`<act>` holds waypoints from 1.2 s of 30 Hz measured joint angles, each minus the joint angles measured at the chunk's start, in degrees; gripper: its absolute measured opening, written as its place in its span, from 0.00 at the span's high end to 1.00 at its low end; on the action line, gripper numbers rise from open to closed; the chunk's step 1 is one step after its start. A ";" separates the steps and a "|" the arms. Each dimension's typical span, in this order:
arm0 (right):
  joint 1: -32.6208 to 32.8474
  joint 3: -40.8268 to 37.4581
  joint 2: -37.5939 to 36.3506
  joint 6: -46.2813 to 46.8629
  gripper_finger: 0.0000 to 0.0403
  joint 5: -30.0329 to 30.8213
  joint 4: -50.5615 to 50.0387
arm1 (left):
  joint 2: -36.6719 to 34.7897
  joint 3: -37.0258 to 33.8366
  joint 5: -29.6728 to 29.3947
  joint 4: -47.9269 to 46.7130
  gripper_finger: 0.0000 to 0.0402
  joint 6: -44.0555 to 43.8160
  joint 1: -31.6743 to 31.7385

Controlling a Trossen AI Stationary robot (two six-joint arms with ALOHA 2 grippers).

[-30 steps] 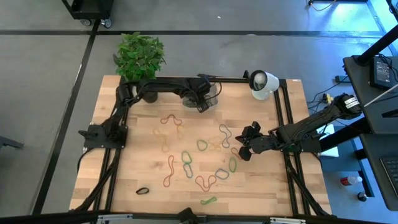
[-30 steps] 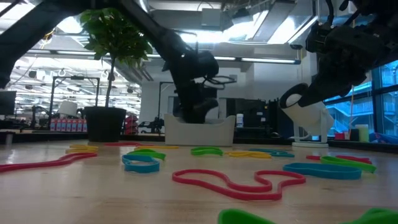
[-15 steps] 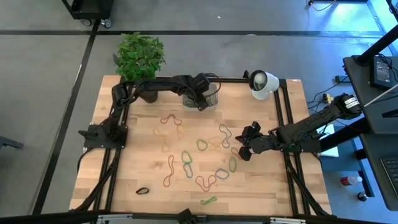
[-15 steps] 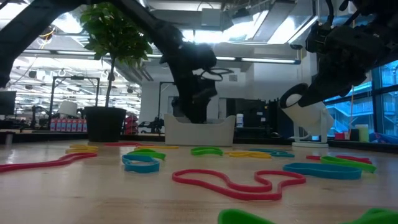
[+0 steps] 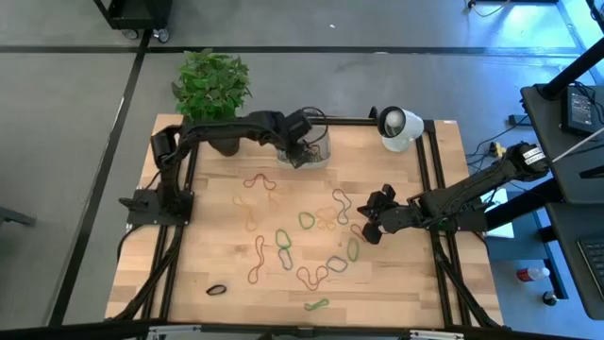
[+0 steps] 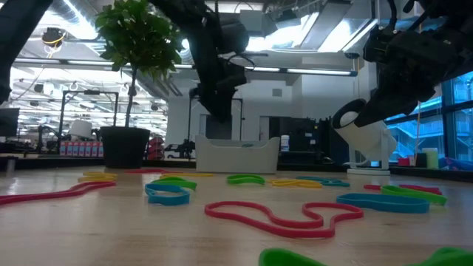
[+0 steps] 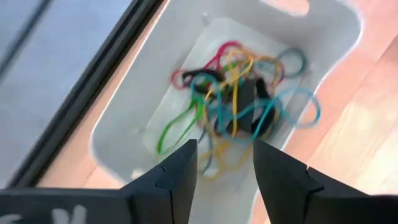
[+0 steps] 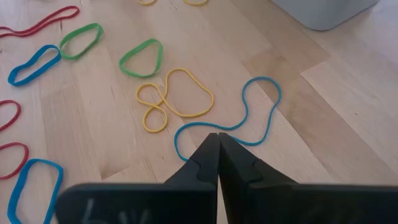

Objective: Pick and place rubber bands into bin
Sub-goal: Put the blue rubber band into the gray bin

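From above, your left hand [image 5: 300, 151] hung over the small translucent grey plastic bin [image 5: 316, 148] at the far edge of the pale wooden table [image 5: 198, 246], beside the black-potted green plant [image 5: 213, 85]. Your right hand [image 5: 370, 225] waited over the right side of the table, near the thin coloured rubber bands [image 5: 283, 241] scattered across the middle.

At table height, the bin [image 6: 236, 154] stood behind loose red, green, yellow and blue rubber bands [image 6: 281, 216], with the left arm rising above it.

Through your left wrist camera, the left hand [image 7: 225, 168] was spread narrowly and held nothing; under it a tangle of rubber bands [image 7: 239, 102] lay inside the bin [image 7: 124, 124].

Through your right wrist camera, the right hand [image 8: 218, 155] was pressed closed and empty above a blue band [image 8: 249, 118] and a yellow one [image 8: 177, 99].
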 joint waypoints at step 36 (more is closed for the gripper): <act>-1.55 0.11 -0.02 -3.69 0.89 -1.41 5.79 | -58.29 -62.17 -1.74 18.46 1.00 -7.02 -28.88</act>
